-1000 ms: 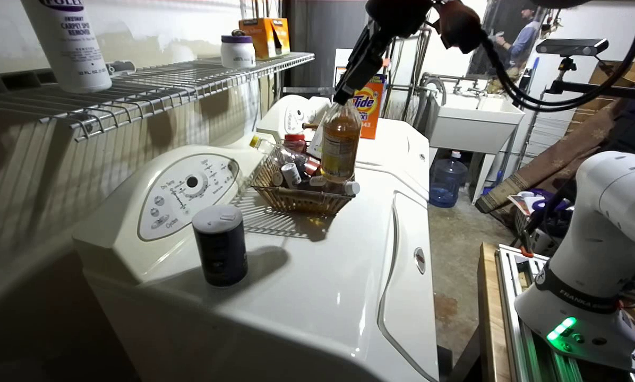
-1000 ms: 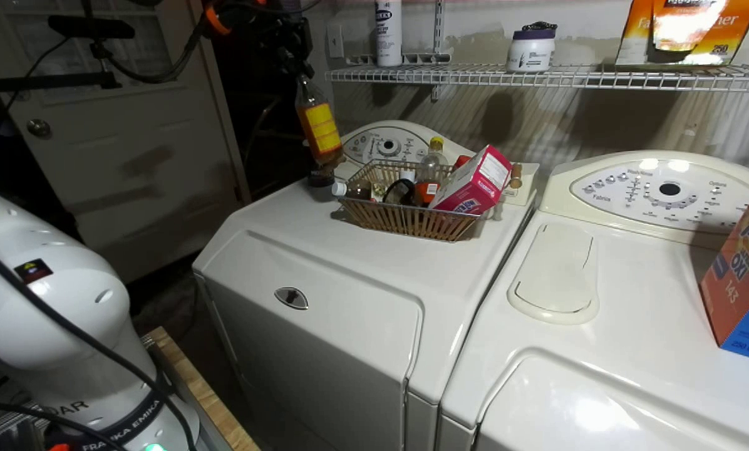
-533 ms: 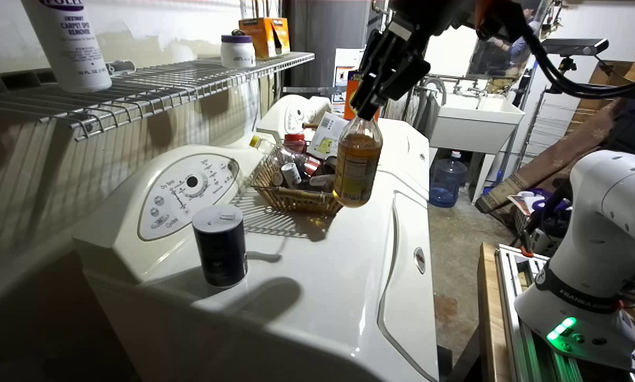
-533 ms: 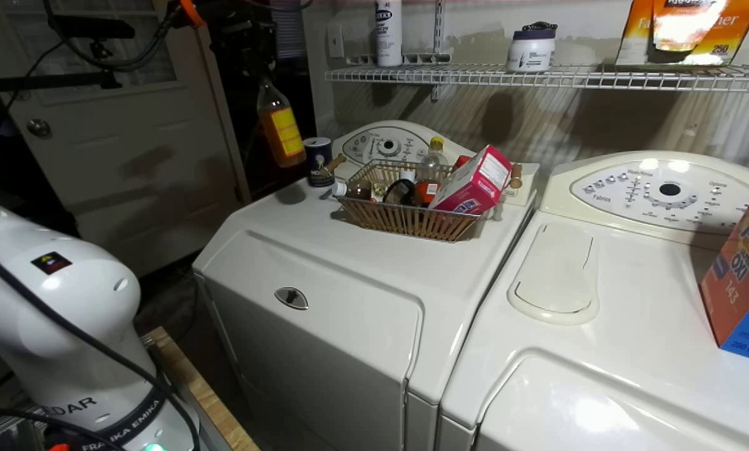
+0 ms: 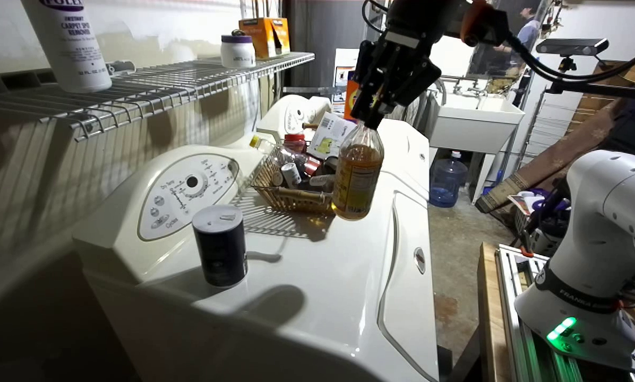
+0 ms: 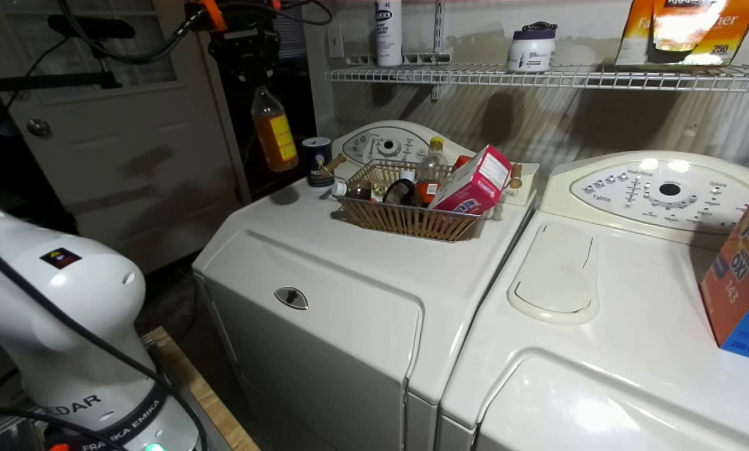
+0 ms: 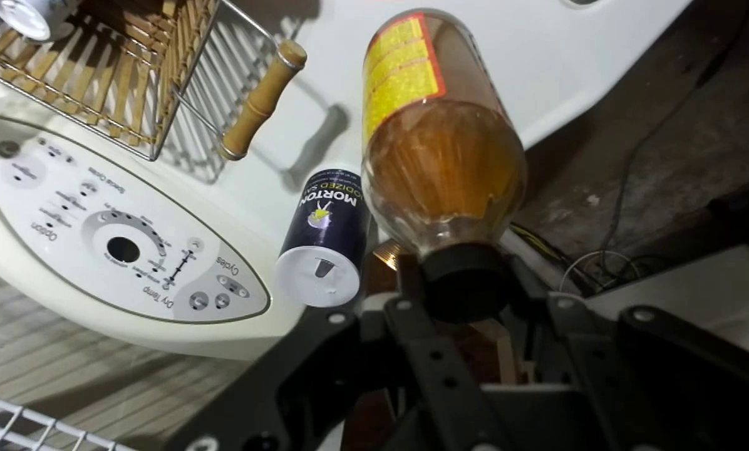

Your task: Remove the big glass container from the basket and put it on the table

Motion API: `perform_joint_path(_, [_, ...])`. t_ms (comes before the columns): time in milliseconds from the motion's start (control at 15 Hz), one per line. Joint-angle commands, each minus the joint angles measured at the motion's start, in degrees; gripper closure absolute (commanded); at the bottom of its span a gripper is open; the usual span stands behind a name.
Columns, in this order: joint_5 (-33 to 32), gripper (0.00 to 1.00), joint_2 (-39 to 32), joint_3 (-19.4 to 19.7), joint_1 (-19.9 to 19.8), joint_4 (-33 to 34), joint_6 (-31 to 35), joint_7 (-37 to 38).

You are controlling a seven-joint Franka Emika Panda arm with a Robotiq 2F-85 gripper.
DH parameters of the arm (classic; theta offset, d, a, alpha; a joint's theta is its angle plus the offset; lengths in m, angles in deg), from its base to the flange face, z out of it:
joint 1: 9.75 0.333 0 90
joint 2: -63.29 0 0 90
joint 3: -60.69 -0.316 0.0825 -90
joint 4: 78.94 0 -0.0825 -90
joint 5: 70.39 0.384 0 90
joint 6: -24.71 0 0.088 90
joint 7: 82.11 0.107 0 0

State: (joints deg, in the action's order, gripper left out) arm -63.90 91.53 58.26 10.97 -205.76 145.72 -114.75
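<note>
Your fingers (image 5: 373, 118) are squeezed around the black cap (image 7: 468, 282) of the glass bottle (image 5: 357, 183), up in the air.
It is out of the slatted basket (image 6: 412, 223) and leans above the white dryer top (image 5: 317, 276), not touching it. It looks heavy and you have it only by its top, so a quick swing could make it slip or twist. Let go while it leans, and it may fall and break. A wide move might bump the Morton salt can (image 7: 324, 219).
</note>
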Motion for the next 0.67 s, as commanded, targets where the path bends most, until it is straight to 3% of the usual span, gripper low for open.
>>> perform_joint_path(0, [0.91, 0.65, -0.08, -0.20, -0.67, -0.06, 0.00, -1.32])
perform_joint_path(467, [1.25, 0.65, -0.08, 0.00, -0.36, -0.33, 0.21, -2.10])
perform_joint_path(533, [1.25, 0.90, -0.08, 0.00, -0.36, -0.33, 0.21, -2.11])
perform_joint_path(600, [2.14, 0.90, -0.64, 0.26, 0.20, -0.43, 0.85, -3.22])
